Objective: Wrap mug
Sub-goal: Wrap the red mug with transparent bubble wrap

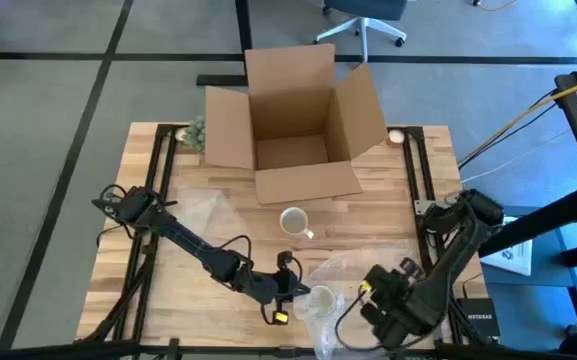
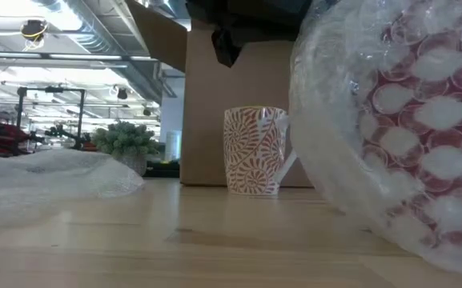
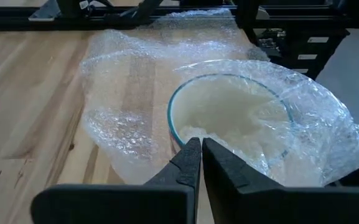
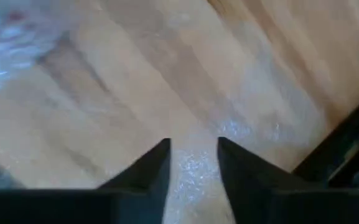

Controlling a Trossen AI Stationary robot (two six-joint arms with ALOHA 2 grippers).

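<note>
On the wooden worktop (image 1: 168, 260), the left claw (image 3: 201, 148), at about 6 o'clock, is closed and empty, beside clear bubble wrap (image 3: 129, 93) covering a red-patterned mug (image 3: 229, 118); that mug looks mostly wrapped. A second red-and-white patterned mug (image 1: 293, 220) stands bare at centre, before the open cardboard box (image 1: 293, 115) at 12 o'clock. The right claw (image 4: 193, 155), around 5 o'clock, hangs open and empty.

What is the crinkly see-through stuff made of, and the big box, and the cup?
The wrap looks like clear plastic bubble wrap, shiny with tiny bubbles. The box looks like matte brown cardboard with folded flaps. The mug seems glazed ceramic, glossy with red patterns.
</note>
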